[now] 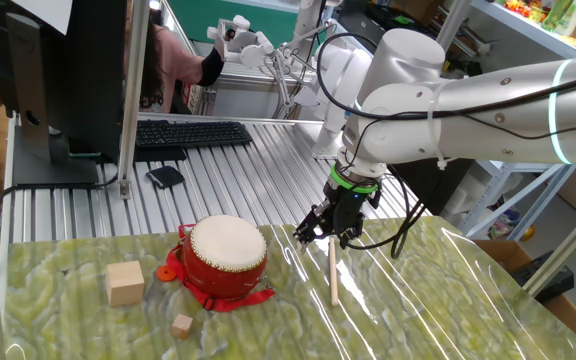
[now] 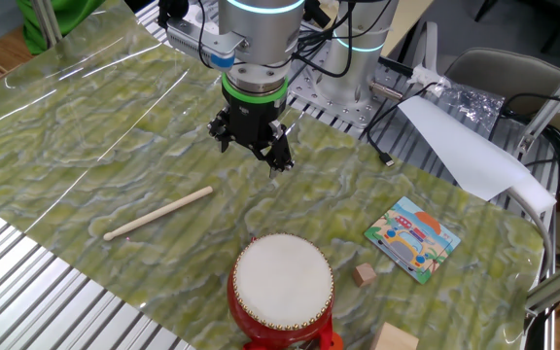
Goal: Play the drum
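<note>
The drum sits upright on the green-patterned table, cream head up, red ribbon base spread beneath. One fixed view gives me two wooden cubes left of and before the drum, plus a keyboard beyond the table. From the other fixed view I get a colourful picture card beside the drum. Both show the wooden stick lying flat. My gripper hangs pointing down near the stick's far end, jaws wide, holding nothing
</note>
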You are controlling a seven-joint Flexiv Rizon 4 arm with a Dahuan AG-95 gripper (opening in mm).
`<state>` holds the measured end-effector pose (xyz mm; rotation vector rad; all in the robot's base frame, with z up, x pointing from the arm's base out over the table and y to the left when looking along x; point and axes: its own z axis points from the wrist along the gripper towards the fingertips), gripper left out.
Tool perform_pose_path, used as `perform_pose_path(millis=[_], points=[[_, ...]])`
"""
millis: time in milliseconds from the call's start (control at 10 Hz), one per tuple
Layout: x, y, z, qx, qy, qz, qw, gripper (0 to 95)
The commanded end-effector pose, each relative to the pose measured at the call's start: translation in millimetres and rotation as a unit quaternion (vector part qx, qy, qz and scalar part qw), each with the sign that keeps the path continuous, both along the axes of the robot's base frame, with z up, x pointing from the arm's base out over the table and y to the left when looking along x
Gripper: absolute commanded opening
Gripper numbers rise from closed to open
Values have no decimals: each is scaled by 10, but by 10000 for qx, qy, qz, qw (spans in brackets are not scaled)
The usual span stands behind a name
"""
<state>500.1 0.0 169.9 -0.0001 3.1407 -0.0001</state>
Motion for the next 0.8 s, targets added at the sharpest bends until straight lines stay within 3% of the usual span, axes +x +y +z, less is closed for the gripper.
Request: perform_pose_path(millis=[100, 800], points=[[-1, 0, 1, 165, -110, -563, 9982, 0], [-12, 5, -10, 172, -94, -562, 9982, 0]])
